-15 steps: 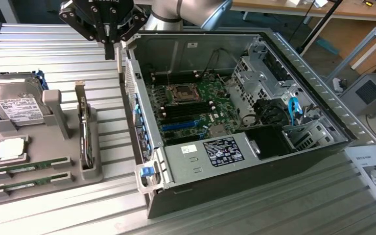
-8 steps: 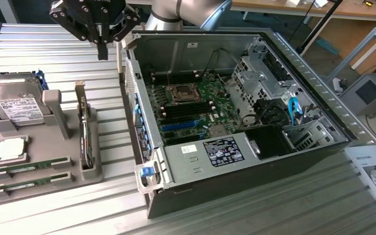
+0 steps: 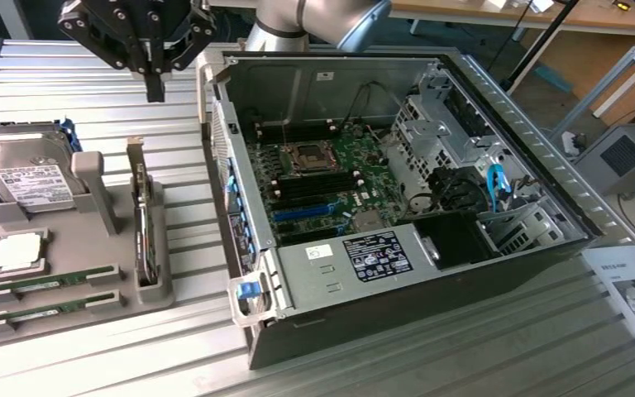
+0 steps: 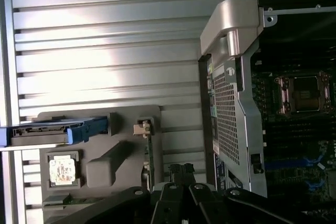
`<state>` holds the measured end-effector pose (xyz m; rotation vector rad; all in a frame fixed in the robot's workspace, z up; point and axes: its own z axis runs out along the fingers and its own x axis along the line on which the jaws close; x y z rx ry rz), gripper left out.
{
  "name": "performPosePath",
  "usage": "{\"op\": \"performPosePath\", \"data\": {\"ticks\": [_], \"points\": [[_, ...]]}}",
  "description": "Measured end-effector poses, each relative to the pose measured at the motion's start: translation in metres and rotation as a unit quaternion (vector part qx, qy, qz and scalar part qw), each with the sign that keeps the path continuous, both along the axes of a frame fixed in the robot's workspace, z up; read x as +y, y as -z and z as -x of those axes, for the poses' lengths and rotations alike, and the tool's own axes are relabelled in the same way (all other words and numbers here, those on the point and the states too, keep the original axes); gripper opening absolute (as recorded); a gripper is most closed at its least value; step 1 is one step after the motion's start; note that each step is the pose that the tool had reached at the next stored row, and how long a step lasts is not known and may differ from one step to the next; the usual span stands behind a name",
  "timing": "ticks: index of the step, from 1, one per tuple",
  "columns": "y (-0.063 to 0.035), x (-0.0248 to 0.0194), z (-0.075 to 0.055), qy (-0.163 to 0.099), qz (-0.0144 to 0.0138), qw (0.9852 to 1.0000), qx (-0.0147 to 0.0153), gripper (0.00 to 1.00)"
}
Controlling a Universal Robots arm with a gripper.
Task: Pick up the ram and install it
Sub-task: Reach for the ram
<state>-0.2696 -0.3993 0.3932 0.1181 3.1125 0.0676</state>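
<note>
Ram [image 3: 50, 286]: lies in the grey tray [image 3: 108, 318] beside its twin [image 3: 33, 309], untouched.
Gripper [image 3: 155, 93]: closed on nothing, hanging over the table, close to the tray.
Memory slots [image 3: 315, 186]: look empty.
Progress: nothing done; pickup and fitting both remain.

One ram stick [image 3: 44, 285] and a second ram stick [image 3: 55, 307] are long, thin green boards. They sit side by side in parallel slots along the gray holder's [image 3: 86, 321] end edge, apart from each other.
</note>
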Motion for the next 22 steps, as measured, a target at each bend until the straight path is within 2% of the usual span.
{"op": "performPosePath", "data": {"ticks": [9, 22], "points": [[0.0000, -0.0001, 0.026, 0.000, 0.0000, 1.0000, 0.0000, 0.11], [0.0000, -0.0001, 0.050, 0.000, 0.0000, 1.0000, 0.0000, 0.11]]}}
